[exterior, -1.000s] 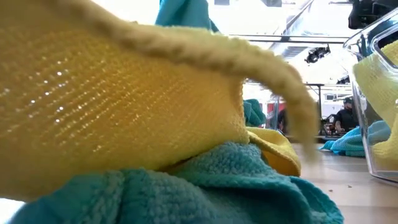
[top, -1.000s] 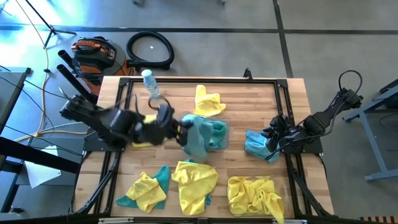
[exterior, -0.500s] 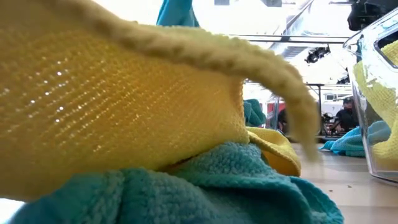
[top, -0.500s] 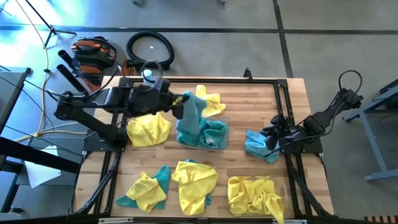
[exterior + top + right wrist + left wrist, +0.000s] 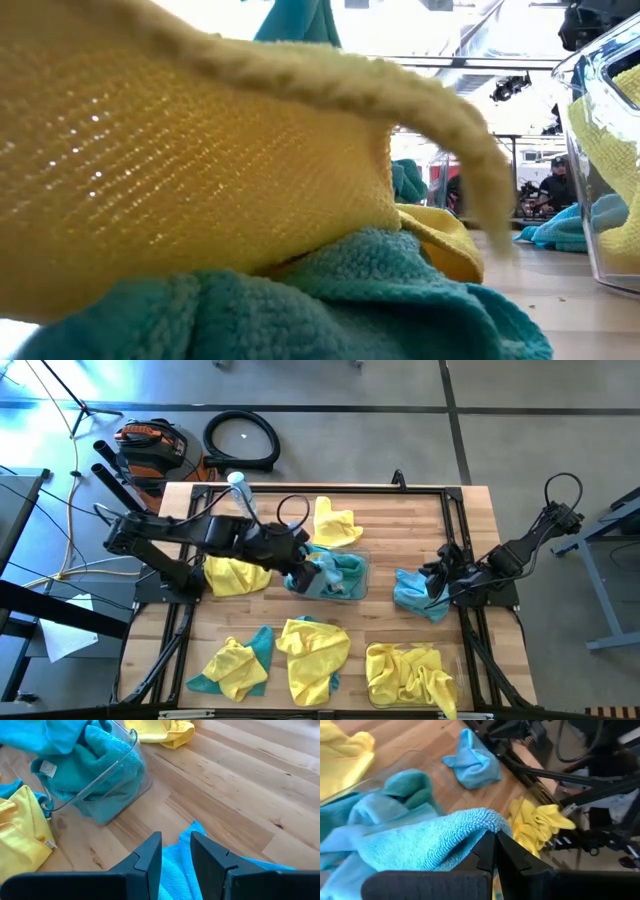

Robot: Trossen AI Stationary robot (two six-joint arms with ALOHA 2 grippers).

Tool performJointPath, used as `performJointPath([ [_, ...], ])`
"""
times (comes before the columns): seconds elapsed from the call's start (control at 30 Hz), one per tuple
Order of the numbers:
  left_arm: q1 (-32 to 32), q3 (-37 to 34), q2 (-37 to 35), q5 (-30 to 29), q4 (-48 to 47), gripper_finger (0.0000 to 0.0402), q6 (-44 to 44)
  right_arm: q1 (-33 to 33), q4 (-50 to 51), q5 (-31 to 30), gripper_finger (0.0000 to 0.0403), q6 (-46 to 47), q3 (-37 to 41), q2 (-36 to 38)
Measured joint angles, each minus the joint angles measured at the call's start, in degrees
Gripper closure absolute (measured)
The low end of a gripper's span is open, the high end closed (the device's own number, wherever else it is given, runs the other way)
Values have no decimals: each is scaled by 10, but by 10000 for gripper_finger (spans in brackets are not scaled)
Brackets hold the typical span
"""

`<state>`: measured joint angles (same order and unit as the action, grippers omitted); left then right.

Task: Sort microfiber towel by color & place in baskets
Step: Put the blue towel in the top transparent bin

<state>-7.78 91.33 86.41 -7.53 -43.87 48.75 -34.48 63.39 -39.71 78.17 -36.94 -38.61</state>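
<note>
In the high view, the left gripper (image 5: 298, 567) sits just left of centre, its fingers pressed together on a teal towel (image 5: 310, 572) that it holds over the left end of the teal-filled basket (image 5: 358, 588) at the frame's middle. The left wrist view shows the two dark fingers (image 5: 490, 851) clamped on a fold of that pale blue-teal cloth (image 5: 430, 840), which spreads away from the fingertips into the tub over the darker teal cloths already there. The held cloth is bunched, so no clear long axis can be told.

Immediately left of the gripper, partly under the arm, lies a crumpled yellow towel (image 5: 232, 574). A clear bottle (image 5: 240, 494) stands at upper left, and another yellow towel (image 5: 335, 523) lies above the basket, touching or nearly touching its far edge. Along the lower edge run a yellow-and-teal pile (image 5: 232, 666), a second yellow-over-teal pile (image 5: 314, 652), and a basket of yellow towels (image 5: 412, 672) at lower right.

At centre right, the right gripper (image 5: 436, 587) hovers over a loose teal towel (image 5: 412, 592) on the wooden table (image 5: 400, 530). In the right wrist view its fingers (image 5: 150, 851) stand slightly apart above that cloth (image 5: 182, 870), gripping nothing, with the teal basket (image 5: 107, 780) beyond them.

The low view is almost filled by a yellow cloth (image 5: 190, 170) lying on a teal one (image 5: 330, 300).
</note>
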Motion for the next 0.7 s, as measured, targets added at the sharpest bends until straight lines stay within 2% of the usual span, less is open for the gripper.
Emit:
performJointPath([
  [0.07,12,0,0,-22,-36,401,0,0,3,-6,307,11,0,0],
  [0.23,50,0,21,-125,-128,401,-4,0,3,-21,307,20,0,0],
  [0.37,63,-5,58,-150,-114,401,-80,0,5,-21,307,21,0,0],
  [0.53,61,-5,127,-138,-111,401,-278,0,6,-21,307,30,0,0],
  [0.63,61,-5,162,-86,-124,401,-377,0,6,-21,307,30,0,0],
  [0.7,63,-6,182,-54,-126,401,-410,0,6,-20,307,38,0,0],
])
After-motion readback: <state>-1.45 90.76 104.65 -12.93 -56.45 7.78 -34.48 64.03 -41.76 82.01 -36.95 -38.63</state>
